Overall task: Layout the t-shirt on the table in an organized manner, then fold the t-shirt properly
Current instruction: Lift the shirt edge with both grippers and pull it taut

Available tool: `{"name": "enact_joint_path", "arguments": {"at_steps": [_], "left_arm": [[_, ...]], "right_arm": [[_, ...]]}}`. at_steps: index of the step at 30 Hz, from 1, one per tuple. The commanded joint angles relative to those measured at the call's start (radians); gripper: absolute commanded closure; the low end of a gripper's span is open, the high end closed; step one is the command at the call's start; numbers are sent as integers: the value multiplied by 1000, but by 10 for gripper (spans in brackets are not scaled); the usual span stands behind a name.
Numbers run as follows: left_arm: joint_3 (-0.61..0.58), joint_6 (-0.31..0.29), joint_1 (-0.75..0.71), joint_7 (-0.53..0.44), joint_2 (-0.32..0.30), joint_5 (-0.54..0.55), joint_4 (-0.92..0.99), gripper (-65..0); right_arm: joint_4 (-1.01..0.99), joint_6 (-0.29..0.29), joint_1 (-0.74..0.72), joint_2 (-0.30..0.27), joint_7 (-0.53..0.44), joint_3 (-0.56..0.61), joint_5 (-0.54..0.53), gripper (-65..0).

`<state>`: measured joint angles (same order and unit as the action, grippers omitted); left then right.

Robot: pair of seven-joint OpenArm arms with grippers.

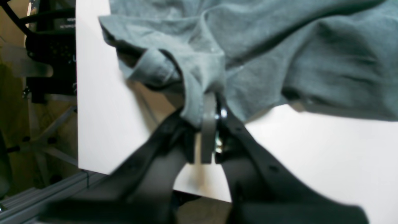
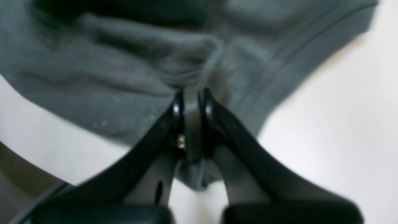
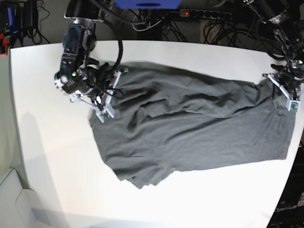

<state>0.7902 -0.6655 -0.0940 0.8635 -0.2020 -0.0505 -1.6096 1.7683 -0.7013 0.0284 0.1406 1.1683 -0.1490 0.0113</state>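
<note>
The t-shirt [image 3: 190,128] lies spread across the middle of the table [image 3: 52,156], its long axis running side to side in the base view and tilted a little, so that the end on that view's left sits higher than the bulk. The cloth is rumpled, with ridges and folds across the chest, and a short sleeve sticks out at the lower left edge. I stretch it between my two hands, one at each end of that axis. My right gripper [image 2: 192,102] is at the end on the base view's left, its jaws pressed together with a bunched fold of cloth pinched between them. My left gripper [image 1: 213,105] is at the far end near the table's edge, likewise closed tight on a hemmed fold of fabric.
</note>
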Motion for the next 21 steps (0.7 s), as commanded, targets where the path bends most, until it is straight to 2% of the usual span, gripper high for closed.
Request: {"name": "enact_joint_path", "arguments": {"at_steps": [1, 13, 17, 21], "left_arm": [[5, 5, 9, -17, -18, 5, -18, -4], [11, 5, 64, -10, -20, 13, -37, -4], [13, 5, 87, -10, -15, 11, -53, -4], [15, 5, 98, -10, -14, 14, -84, -4]], "right_arm": [[49, 3, -14, -17, -11, 2, -10, 0], [227, 3, 2, -117, 26, -2, -10, 0], [236, 3, -15, -118, 23, -5, -10, 0], [233, 3, -45, -115, 26, -88, -10, 0]]}}
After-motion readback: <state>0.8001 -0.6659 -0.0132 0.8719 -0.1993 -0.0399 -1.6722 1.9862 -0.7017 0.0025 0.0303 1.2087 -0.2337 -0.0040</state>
